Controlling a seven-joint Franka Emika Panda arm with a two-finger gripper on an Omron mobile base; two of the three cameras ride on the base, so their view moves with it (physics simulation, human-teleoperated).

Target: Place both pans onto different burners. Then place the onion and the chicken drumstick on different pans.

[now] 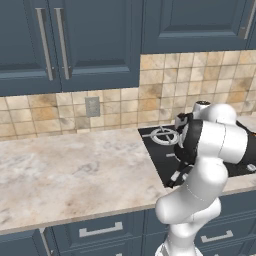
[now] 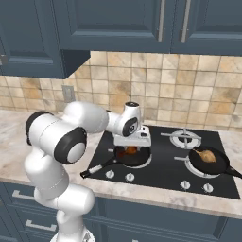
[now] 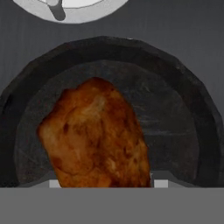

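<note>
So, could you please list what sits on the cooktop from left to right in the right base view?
Left pan with the drumstick under the pincer → bare back burner → right pan holding the onion.

Beige marble countertop (image 1: pixel 70 170) is seen w/ glossy black cooktop (image 1: pixel 157 152) at right, silver-ringed burner (image 1: pixel 164 135) partly blocked by white robot arm (image 1: pixel 210 150); dark blue cabinets (image 1: pixel 75 40) overhead.

Drumstick (image 3: pixel 98 135) in L pan (image 2: pixel 134 158); onion (image 2: pixel 206 154) in R pan (image 2: pixel 222 166).
</note>
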